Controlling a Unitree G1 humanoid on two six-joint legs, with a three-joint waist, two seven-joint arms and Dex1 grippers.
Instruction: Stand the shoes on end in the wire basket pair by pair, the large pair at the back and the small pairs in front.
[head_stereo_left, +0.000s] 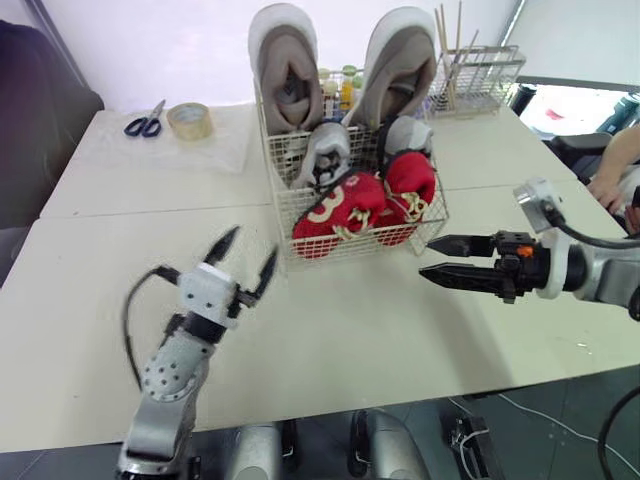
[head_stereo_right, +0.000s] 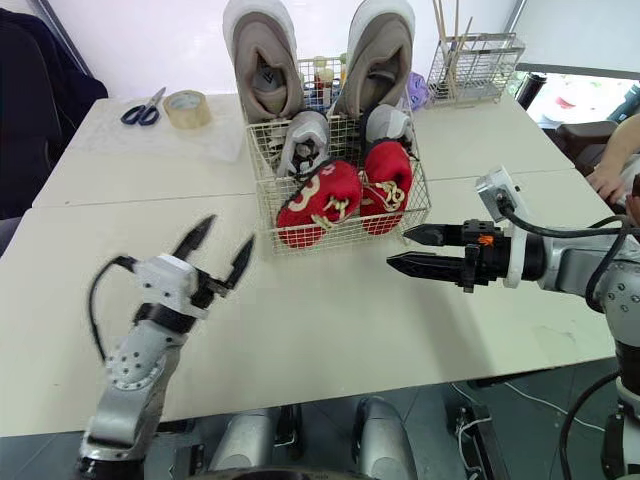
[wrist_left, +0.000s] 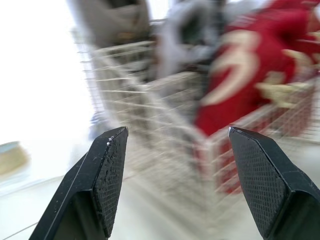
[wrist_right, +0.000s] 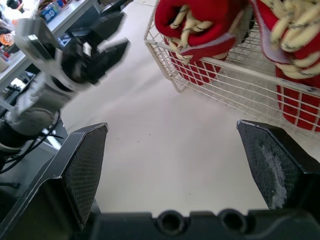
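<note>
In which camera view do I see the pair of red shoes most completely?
The right eye view: both red shoes show whole at the front of the wire basket; the left eye view shows the same. The left wrist view cuts one shoe off; the right wrist view catches their laced parts.

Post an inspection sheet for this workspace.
Surface: white table, bare up front.
Job's things: wire basket holds large beige pair upright at back, grey pair mid, red pair in front.
Clutter: scissors, tape roll, second wire rack with sticks.
Grippers: left gripper open, empty; right gripper open, empty; both short of the basket.
Cables: black loop by left arm; black lead on right arm.
Surroundings: person's arm at right edge; dark chair at left.
</note>
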